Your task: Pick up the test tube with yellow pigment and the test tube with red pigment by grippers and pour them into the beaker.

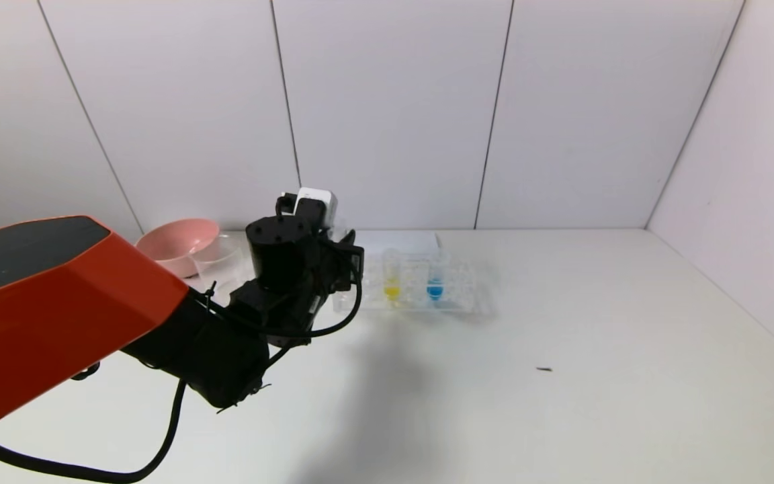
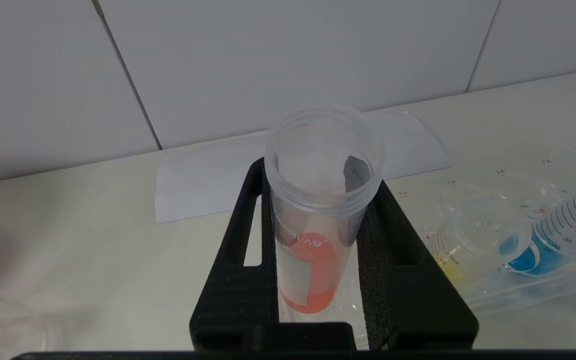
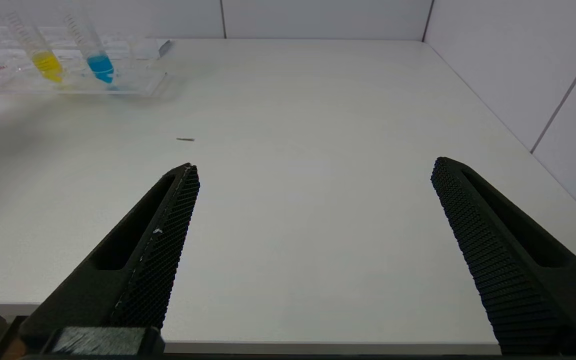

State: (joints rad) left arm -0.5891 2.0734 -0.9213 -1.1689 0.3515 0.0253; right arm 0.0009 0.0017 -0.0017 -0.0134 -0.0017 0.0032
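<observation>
counter (image 1: pixel 562 323): white, walled at back and on robot's right; carries all things.
left arm (image 1: pixel 58 302): orange and black, reaches from near left twd the rack; hides its own claw tips in head view.
rack (image 1: pixel 457 296): clear, rectangular, mid-counter; landmark for the rest.
pink bowl (image 1: pixel 175 243): well left of rack, by back wall.
beaker (image 1: pixel 216 259): clear, touching or just in front of pink bowl, left of rack; arm partly covers it.
paper (image 2: pixel 203 182): white sheet flat on counter behind rack.
left claw (image 2: pixel 320 250): jaws closed narrow on the red tube, one black pad each side of its body; sits at rack's left end.
red tube (image 2: pixel 313 270): upright in left claw, open mouth up, red-orange liquid at bottom; whether its tip is in a rack hole, can't tell. Left wrist view shows it best, right wrist view just a bit of red at its left edge; in head view wrist blocks it.
yellow tube (image 1: pixel 392 279): stands in rack, left part, apart from left claw.
blue tube (image 1: pixel 435 279): in rack, just right of yellow tube.
right claw (image 3: pixel 313 170): jaws wide, nothing btwn; low over near counter edge, well apart from rack; seen only in right wrist view.
dark speck (image 1: pixel 544 369): on counter, near side of rack, to its right.
</observation>
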